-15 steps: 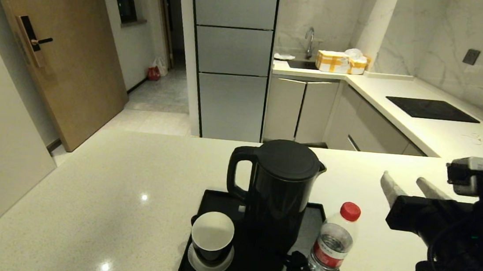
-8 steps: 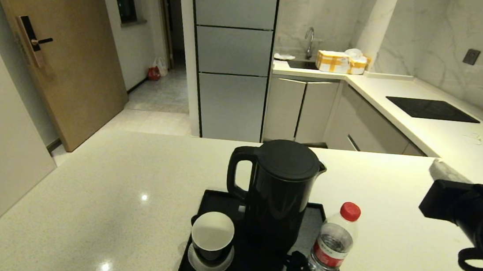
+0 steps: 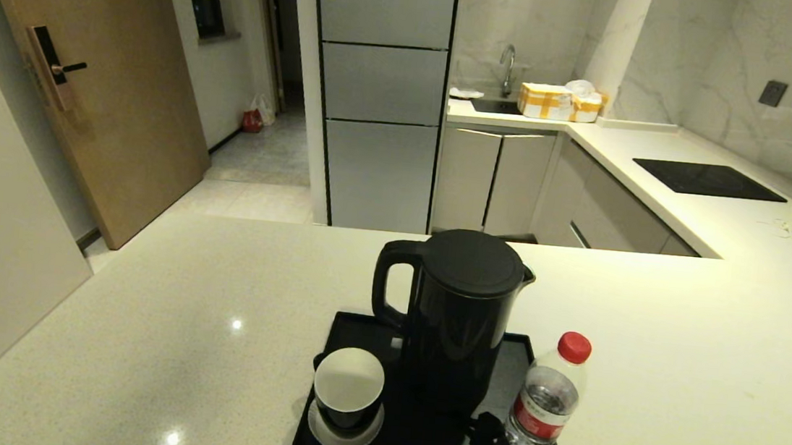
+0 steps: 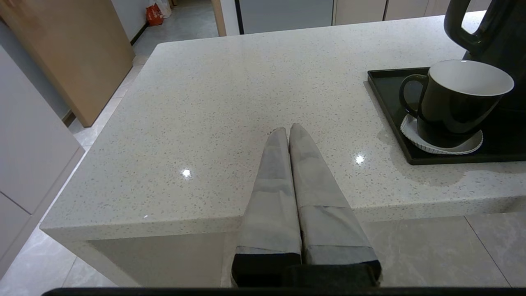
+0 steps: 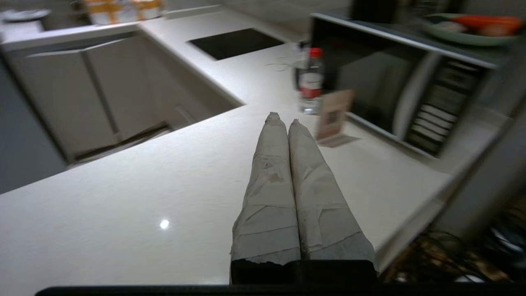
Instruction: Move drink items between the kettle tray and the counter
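Right claw [image 5: 283, 119] gone from head view since a second ago, fingers now pressed together, empty — retreating. Left claw [image 4: 289, 130] closed, parked. Kettle [image 3: 456, 315], cup [image 3: 348, 386], bottle [image 3: 545, 397] on tray [image 3: 357, 328] — surface [image 3: 137, 343] move pending.

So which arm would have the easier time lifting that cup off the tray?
Probably the left. Its shut fingers hover over the counter beside the tray edge where the cup sits on its saucer. The right fingers point away toward the far bottle.
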